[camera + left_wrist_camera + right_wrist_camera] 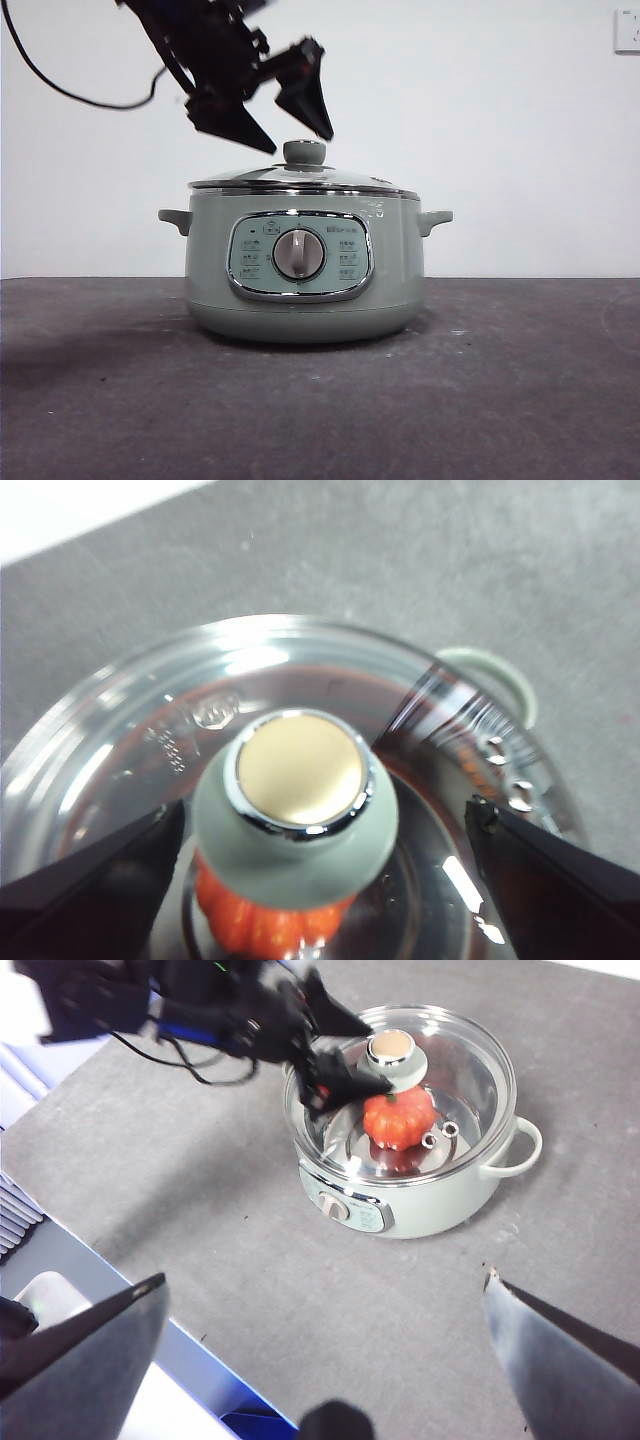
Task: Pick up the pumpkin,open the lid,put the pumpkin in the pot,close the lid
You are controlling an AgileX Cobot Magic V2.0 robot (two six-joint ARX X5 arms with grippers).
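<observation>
The pot (pixel 300 270) stands on the grey table (pixel 520 400) with the lid (pixel 300 180) seated on its rim, directly below the left gripper (pixel 290 115), whose jaws are spread apart and flank the lid's knob (pixel 295 810) without touching it. The pumpkin (pixel 398 1117) sits inside the pot under the glass, beneath those jaws. The right gripper (pixel 325 1360) hangs well away from the pot, jaws wide apart and holding nothing.
</observation>
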